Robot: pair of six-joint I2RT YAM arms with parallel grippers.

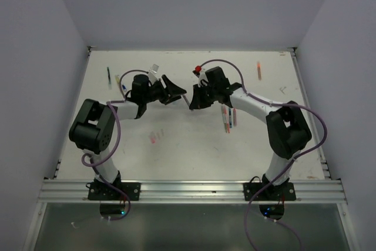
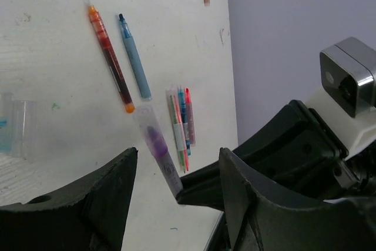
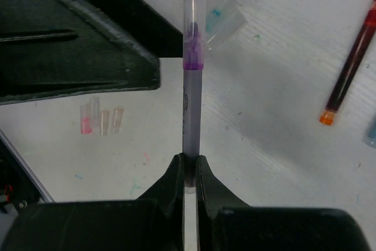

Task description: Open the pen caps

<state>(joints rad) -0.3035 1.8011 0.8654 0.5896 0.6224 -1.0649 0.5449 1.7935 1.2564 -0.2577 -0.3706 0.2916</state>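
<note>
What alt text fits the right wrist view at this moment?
The right gripper is shut on the barrel of a purple pen pointing away, its clear cap on. The left gripper's finger fills the upper left beside the cap; loose caps and a red pen lie on the table.

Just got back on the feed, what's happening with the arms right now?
The right tool is shut on the lower end of a purple pen, holding it out toward the left arm. Its clear cap is on. The left tool is open, fingers either side of the capped end, not gripping. A few loose caps and other pens lie on the table.
</note>
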